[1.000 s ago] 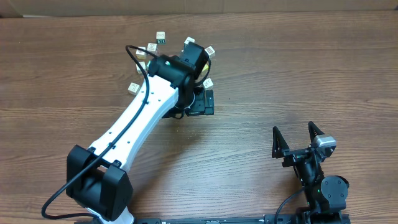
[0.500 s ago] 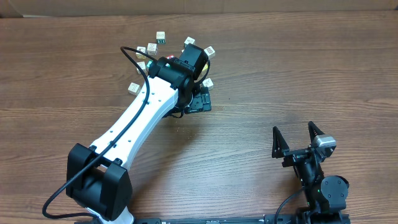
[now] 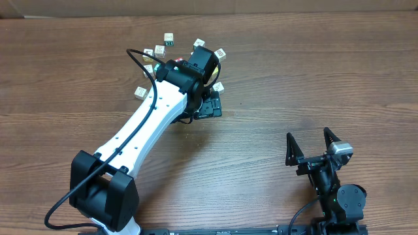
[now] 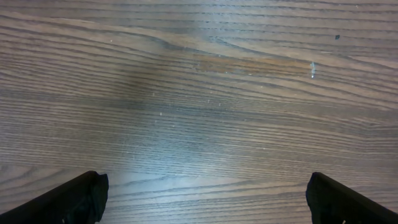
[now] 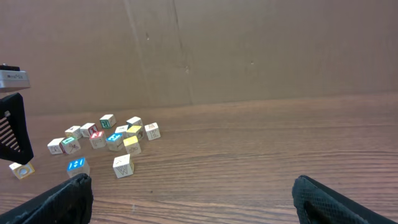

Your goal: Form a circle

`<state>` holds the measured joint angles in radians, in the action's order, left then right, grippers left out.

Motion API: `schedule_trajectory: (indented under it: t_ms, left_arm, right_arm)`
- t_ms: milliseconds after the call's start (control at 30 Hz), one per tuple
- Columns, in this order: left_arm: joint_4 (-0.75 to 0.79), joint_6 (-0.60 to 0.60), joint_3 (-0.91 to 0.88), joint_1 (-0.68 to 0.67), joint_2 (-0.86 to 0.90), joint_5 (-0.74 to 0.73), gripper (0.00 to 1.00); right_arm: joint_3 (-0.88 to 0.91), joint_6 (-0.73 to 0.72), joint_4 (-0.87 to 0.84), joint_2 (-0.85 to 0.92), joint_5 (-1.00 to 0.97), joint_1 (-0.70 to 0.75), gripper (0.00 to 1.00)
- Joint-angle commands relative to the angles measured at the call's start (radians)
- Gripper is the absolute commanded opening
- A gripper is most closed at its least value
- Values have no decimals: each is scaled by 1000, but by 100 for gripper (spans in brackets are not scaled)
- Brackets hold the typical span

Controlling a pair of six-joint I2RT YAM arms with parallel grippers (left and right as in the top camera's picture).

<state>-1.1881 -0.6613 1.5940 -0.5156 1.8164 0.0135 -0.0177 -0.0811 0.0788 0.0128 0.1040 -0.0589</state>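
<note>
In the right wrist view the circle (image 5: 131,145) is a tight knot of small cubes, one blue-faced, two yellow, the others whitish. In the overhead view my left arm's wrist hides it. Loose cubes (image 3: 168,39) ring that wrist there. A blue "H" cube (image 5: 77,165) and a "W" cube (image 5: 122,166) lie apart from the knot. My left gripper (image 3: 210,104) (image 4: 205,196) hangs open just in front of the cubes, over bare wood, with nothing between its fingers. My right gripper (image 3: 313,141) (image 5: 193,196) stands open and empty near the front right edge.
More letter cubes (image 5: 69,143) are strewn left of the knot. A brown cardboard wall (image 5: 249,50) closes off the back of the wooden table (image 3: 313,78). The left arm's white link (image 3: 140,127) crosses the table's left half.
The left gripper has drawn back a little toward the cubes and has since stopped. The right arm has not moved.
</note>
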Motion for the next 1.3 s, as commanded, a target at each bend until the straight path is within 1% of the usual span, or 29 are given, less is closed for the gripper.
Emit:
schedule_trajectory:
  t_ms: [0, 100, 133, 233, 300, 367, 433, 567, 667, 767, 867, 933, 1000, 1033, 1100, 1200, 1233, 1267]
  left_arm:
    - [0, -24, -8, 3, 4, 20, 99]
    - [-9, -24, -8, 8, 4, 59, 99]
    - [-4, -36, -8, 13, 4, 47, 99]
    - [38, -195, -8, 33, 4, -34, 100]
    - [45, -261, -8, 36, 5, -55, 100]
    - [53, -288, -8, 35, 5, -47, 100]
    - [123, -311, -8, 35, 6, -27, 100]
    - [306, -310, -8, 39, 9, -28, 100]
    - [439, -299, -8, 37, 21, 14, 100]
    - [509, -299, -8, 37, 40, 46, 100]
    - [503, -299, -8, 37, 47, 50, 99]
    - [480, -310, -8, 37, 56, 86, 100]
    - [446, -370, -8, 46, 73, 101, 100]
    - [428, -411, -8, 63, 82, 85, 99]
    - [422, -444, -8, 100, 95, 12, 99]
    - [422, -447, -5, 163, 103, -94, 81]
    - [413, -447, 2, 179, 102, -97, 78]
    - [400, -447, 13, 188, 102, -96, 78]
  right_arm:
    - [10, 0, -5, -10, -5, 2, 100]
    - [10, 0, -5, -10, -5, 2, 100]
    - [10, 0, -5, -10, -5, 2, 100]
    - [10, 0, -5, -10, -5, 2, 100]
    - [10, 0, -5, -10, -5, 2, 100]
    - [10, 0, -5, -10, -5, 2, 100]
    - [10, 0, -5, -10, -5, 2, 100]
    - [10, 0, -5, -10, -5, 2, 100]
    - [10, 0, -5, -10, -5, 2, 100]
    - [10, 0, -5, -10, -5, 2, 100]
    - [10, 0, -5, -10, -5, 2, 100]
    - [10, 0, -5, -10, -5, 2, 100]
    - [10, 0, -5, -10, -5, 2, 100]
    - [10, 0, -5, -10, -5, 2, 100]
    - [10, 0, -5, -10, -5, 2, 100]
    - [10, 0, -5, -10, -5, 2, 100]
    - [10, 0, -5, -10, -5, 2, 100]
    - [10, 0, -5, -10, -5, 2, 100]
